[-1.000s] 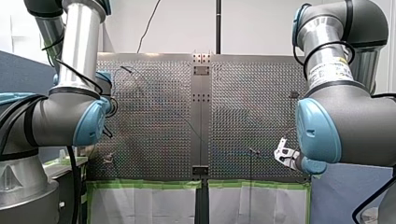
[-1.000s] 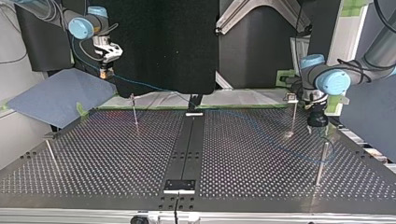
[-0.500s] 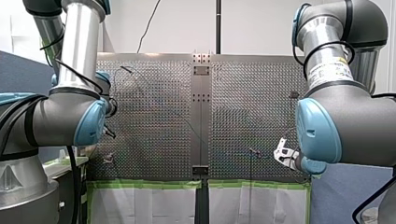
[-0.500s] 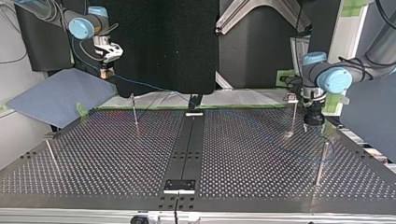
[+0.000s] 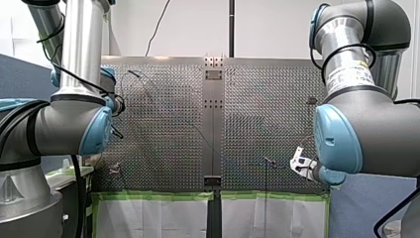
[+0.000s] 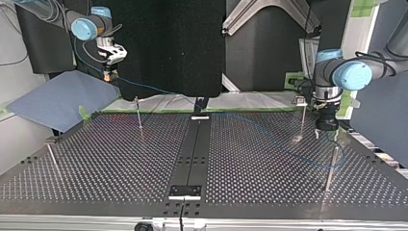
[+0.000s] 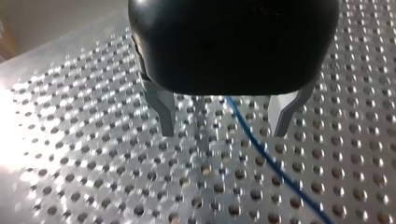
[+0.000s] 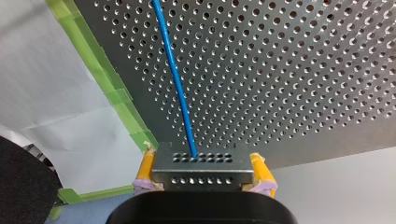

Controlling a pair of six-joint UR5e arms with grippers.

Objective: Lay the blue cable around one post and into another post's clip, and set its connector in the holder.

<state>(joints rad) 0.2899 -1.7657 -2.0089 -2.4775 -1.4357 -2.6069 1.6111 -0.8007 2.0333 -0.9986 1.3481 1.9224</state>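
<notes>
Right wrist view: right gripper (image 8: 203,173) clamped on connector (image 8: 201,163), off the surface's (image 8: 303,70) taped edge; blue cable (image 8: 175,79) trailing across surface. Left gripper (image 7: 225,121) spread wide, straddling cable near side edge. Risk: closing off-line, missing cable, striking nearby post (image 6: 302,121).

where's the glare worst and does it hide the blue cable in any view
Left wrist view: glare bleaches the table beside the left gripper, yet the blue cable reads fine. Right wrist view: even light, cable plain from the connector onward. Front view: cable barely shows on the shiny table. Top view: dark table, cable faint.
</notes>
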